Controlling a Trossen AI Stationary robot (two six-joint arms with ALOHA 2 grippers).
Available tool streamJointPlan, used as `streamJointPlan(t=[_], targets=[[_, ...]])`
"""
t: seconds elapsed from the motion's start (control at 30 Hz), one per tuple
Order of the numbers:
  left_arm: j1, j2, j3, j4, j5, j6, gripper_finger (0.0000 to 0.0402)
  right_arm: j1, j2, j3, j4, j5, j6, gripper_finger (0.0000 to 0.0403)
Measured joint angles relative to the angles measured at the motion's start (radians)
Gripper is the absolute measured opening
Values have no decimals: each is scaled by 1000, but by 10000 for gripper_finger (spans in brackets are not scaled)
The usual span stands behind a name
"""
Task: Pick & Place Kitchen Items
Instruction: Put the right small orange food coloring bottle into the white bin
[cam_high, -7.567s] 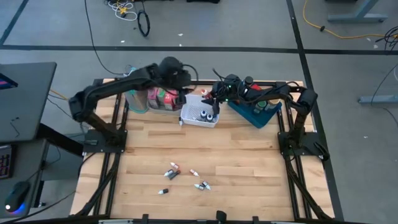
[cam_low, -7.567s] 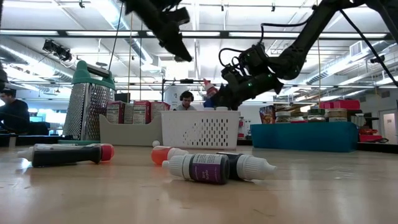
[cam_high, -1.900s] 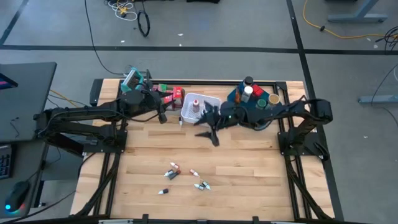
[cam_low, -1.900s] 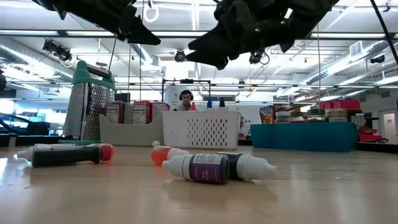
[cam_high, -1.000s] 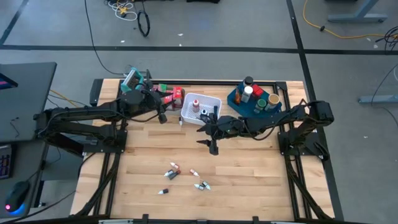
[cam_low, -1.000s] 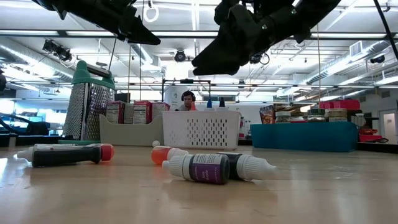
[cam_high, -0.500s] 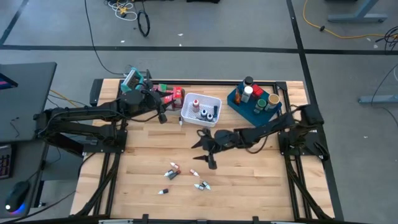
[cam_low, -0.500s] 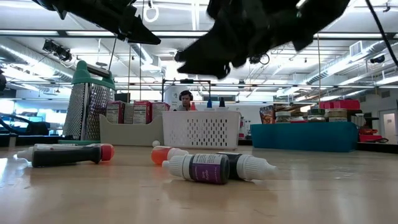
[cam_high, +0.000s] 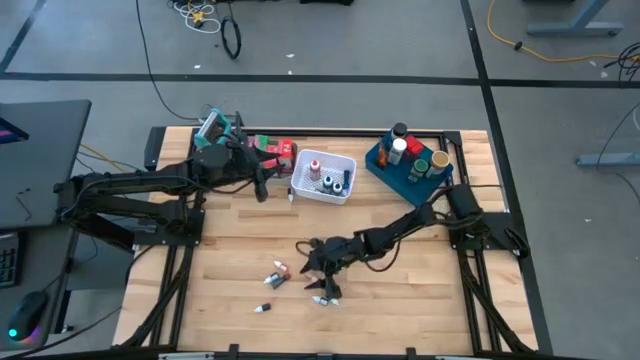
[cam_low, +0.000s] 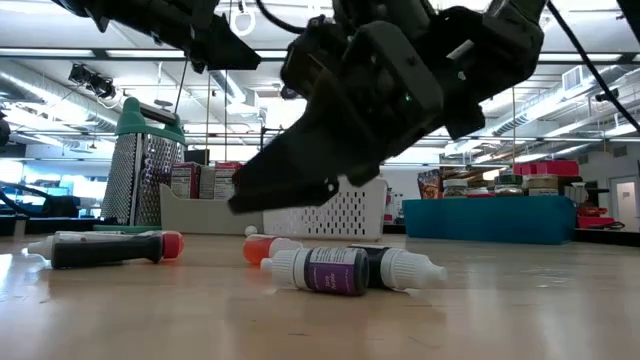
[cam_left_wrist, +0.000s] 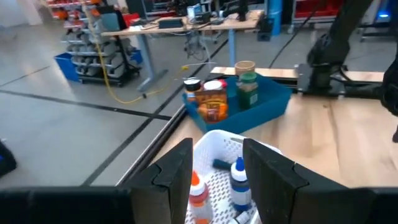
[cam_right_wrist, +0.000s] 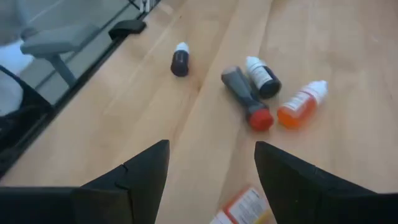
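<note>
1. Right gripper (cam_high: 318, 268): jaws spread, nothing between them, low over the near part of the table (cam_high: 420, 290), above the loose bottles.
2. Loose bottles (cam_high: 300, 285): a scatter lying flat at the table's 6 o'clock. The right wrist view shows an orange bottle (cam_right_wrist: 301, 104), a dark tube with red cap (cam_right_wrist: 245, 98), a black bottle with white cap (cam_right_wrist: 262, 77) and a small dark bottle (cam_right_wrist: 180, 60).
3. Handling, as judged: light, stiff plastic, round and likely to roll; take across the body, clear of the tapered cap.
4. Left gripper (cam_high: 262, 185): part-open, empty, at 11 o'clock beside the white basket (cam_high: 298, 190).
5. Change: a second ago the right gripper hung just below the basket; it has dropped to the bottles. Left arm unmoved in that second.
</note>
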Motion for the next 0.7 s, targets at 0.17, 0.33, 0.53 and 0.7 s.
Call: streamJointPlan(t=[0.17, 0.33, 0.53, 0.7], targets=[[0, 0, 0, -5, 18, 25, 150, -4, 30, 45, -40, 19, -26, 247], [0, 0, 0, -21, 17, 29, 150, -17, 30, 45, -159, 27, -32, 247], [0, 0, 0, -36, 17, 31, 150, -21, 27, 47, -224, 16, -48, 247], [0, 0, 0, -63, 18, 31, 150, -22, 21, 52, -328, 63, -106, 232]])
